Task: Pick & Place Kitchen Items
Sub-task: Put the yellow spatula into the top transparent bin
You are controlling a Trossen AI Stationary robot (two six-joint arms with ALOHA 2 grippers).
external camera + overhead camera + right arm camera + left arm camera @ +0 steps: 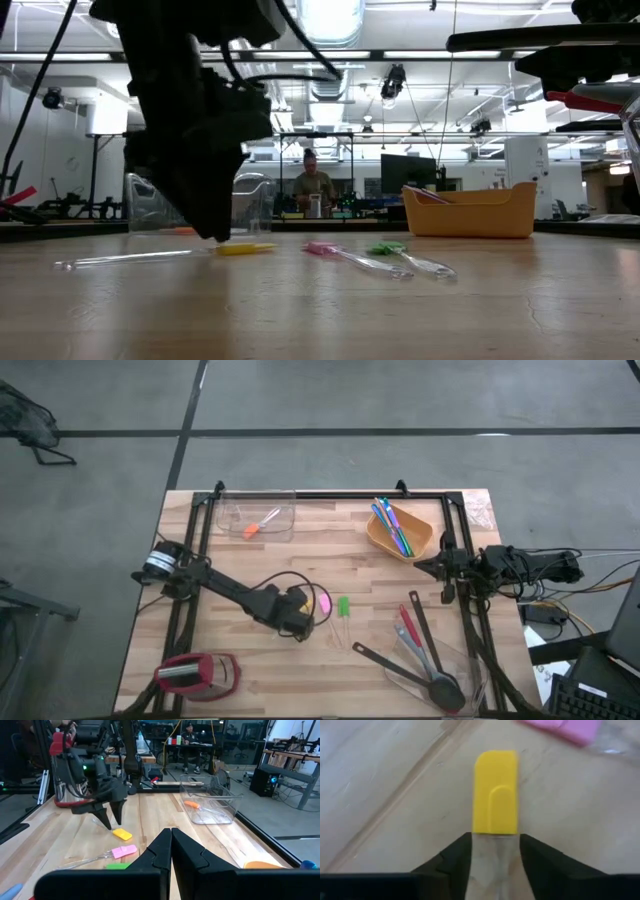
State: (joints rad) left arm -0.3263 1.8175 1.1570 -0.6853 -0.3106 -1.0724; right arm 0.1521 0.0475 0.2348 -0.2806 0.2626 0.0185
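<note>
A yellow-headed piece with a clear handle lies flat on the table left of centre. My left gripper is over it, slanting down and open, one finger on each side of the clear handle just behind the yellow head. A pink-headed piece and a green-headed piece lie flat just to its right. My right gripper is shut and empty, parked level at the table's right edge. My left gripper's fingers stand on either side of the clear handle, coming from above at a slant. I cannot tell whether they touch it. The piece lies flat on the table.
At the back stand a clear tub holding an orange piece and an orange tub holding thin sticks. Black spoons and a red spatula lie at the near right. A squat red-and-black object sits near left.
</note>
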